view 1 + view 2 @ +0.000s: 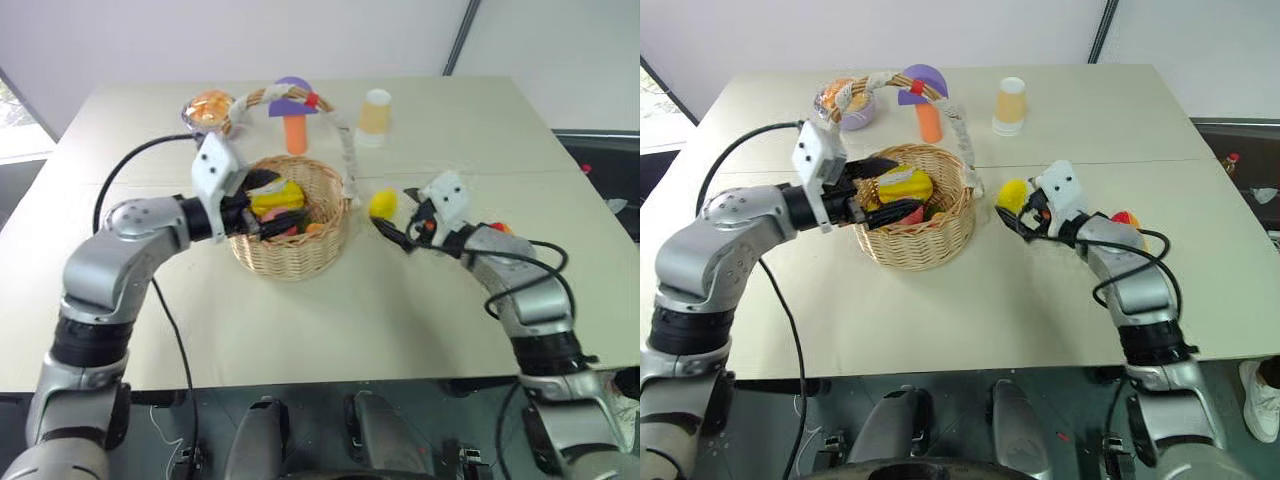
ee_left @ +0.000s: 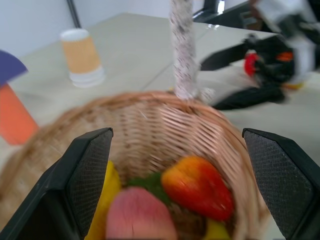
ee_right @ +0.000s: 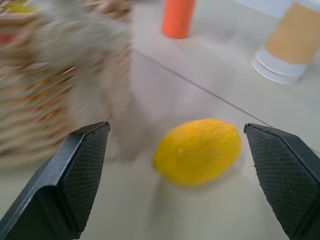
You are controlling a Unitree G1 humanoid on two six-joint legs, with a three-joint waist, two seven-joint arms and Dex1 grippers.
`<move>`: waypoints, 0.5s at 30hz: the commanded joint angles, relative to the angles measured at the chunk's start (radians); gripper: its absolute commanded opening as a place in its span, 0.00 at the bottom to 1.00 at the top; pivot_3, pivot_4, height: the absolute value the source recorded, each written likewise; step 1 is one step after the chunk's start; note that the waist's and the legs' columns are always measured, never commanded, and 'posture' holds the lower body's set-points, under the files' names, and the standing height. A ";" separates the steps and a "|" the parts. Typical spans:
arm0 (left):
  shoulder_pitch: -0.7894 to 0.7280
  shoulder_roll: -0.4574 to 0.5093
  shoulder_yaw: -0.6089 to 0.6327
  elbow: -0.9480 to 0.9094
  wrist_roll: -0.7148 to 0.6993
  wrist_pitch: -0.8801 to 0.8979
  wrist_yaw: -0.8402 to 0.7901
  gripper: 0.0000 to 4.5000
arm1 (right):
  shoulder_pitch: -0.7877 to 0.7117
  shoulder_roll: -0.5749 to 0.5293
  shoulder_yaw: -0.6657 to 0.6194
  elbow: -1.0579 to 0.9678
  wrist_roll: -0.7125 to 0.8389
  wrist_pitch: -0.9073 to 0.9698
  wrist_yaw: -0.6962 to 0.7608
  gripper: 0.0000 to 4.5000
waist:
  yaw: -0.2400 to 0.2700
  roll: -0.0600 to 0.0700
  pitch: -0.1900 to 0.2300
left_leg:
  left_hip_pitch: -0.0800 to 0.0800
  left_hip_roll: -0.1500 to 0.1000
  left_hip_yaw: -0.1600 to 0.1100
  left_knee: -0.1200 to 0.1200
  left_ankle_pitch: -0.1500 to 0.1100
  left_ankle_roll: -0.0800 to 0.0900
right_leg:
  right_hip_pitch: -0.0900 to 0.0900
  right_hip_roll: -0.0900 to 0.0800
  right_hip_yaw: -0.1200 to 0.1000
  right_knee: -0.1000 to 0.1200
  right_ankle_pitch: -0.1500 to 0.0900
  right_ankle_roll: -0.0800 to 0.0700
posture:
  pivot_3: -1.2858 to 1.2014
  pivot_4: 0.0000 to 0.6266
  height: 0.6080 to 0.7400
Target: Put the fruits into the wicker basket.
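The wicker basket (image 1: 290, 245) stands mid-table, its wrapped handle (image 1: 345, 150) arching over it. My left gripper (image 1: 275, 203) hangs open over the basket's inside, holding nothing. Between its fingers in the left wrist view, the pink peach (image 2: 140, 215) lies in the basket beside a red-and-orange fruit that looks like the mango (image 2: 200, 187) and a yellow piece (image 2: 107, 200). The yellow lemon (image 1: 383, 204) lies on the table just right of the basket. My right gripper (image 1: 397, 217) is open, low over the table, one finger on each side of the lemon (image 3: 197, 150) without touching it.
At the back of the table stand a paper cup (image 1: 376, 115), an orange mushroom toy with a purple cap (image 1: 294, 115) and a purple bowl with orange filling (image 1: 208, 110). A small red and yellow thing (image 1: 1127, 218) shows behind my right forearm.
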State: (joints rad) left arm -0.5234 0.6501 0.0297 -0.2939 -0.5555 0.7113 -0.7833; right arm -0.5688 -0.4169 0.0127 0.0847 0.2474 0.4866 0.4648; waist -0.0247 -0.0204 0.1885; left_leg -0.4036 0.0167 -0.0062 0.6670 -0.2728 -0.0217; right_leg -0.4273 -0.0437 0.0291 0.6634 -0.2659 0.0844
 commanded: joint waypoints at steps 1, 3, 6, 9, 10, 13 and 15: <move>0.021 0.004 0.042 -0.068 -0.029 0.006 0.012 0.99 | -0.102 0.068 -0.055 0.114 -0.022 0.041 -0.139 1.00 | 0.005 0.000 0.000 | 0.000 0.000 0.000 0.000 0.000 -0.001 | 0.000 -0.001 0.000 0.000 0.000 0.000 | 0.52 0.24 1.00; 0.038 -0.009 0.051 -0.100 -0.047 0.018 0.037 0.99 | -0.135 0.105 -0.080 0.162 -0.022 0.065 -0.195 1.00 | 0.012 0.000 0.000 | -0.001 -0.001 0.000 0.000 0.000 -0.001 | 0.000 -0.002 0.000 0.000 0.000 0.000 | 0.52 0.24 1.00; 0.056 -0.023 0.067 -0.141 -0.075 0.038 0.064 0.99 | -0.162 0.151 -0.126 0.191 0.007 0.121 -0.248 1.00 | 0.014 0.000 0.000 | -0.003 -0.001 -0.001 0.000 0.000 0.000 | 0.000 -0.003 -0.001 0.000 0.000 0.000 | 0.52 0.24 1.00; 0.066 -0.022 0.071 -0.166 -0.091 0.051 0.080 0.99 | -0.171 0.169 -0.131 0.210 -0.014 0.145 -0.292 1.00 | 0.009 0.000 0.000 | -0.003 -0.001 -0.001 0.000 0.000 0.000 | -0.001 -0.004 -0.001 0.000 0.000 0.000 | 0.52 0.24 1.00; 0.067 -0.022 0.071 -0.171 -0.094 0.053 0.085 0.99 | -0.172 0.173 -0.129 0.216 -0.021 0.151 -0.305 1.00 | 0.008 0.000 0.000 | -0.003 -0.002 -0.001 0.000 0.000 0.000 | -0.001 -0.004 -0.001 0.000 0.000 0.000 | 0.52 0.24 1.00; 0.068 -0.023 0.071 -0.178 -0.100 0.055 0.092 0.99 | -0.165 0.186 -0.123 0.208 -0.019 0.171 -0.313 1.00 | 0.005 0.000 0.000 | -0.002 -0.002 -0.001 0.000 0.000 0.000 | -0.001 -0.003 -0.001 0.000 0.000 0.000 | 0.52 0.24 1.00; 0.065 -0.022 0.068 -0.175 -0.104 0.053 0.094 0.99 | -0.160 0.196 -0.123 0.196 -0.012 0.186 -0.315 1.00 | 0.004 0.000 0.000 | -0.002 -0.001 -0.001 0.000 0.000 0.000 | -0.001 -0.002 -0.001 0.000 0.000 0.000 | 0.52 0.24 1.00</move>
State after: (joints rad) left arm -0.4509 0.6254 0.0683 -0.4375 -0.6459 0.7718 -0.6930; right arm -0.7172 -0.2273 -0.1040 0.3102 0.2345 0.6616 0.1592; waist -0.0212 -0.0201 0.1886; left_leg -0.4052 0.0153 -0.0067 0.6669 -0.2728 -0.0217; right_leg -0.4282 -0.0456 0.0283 0.6640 -0.2658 0.0845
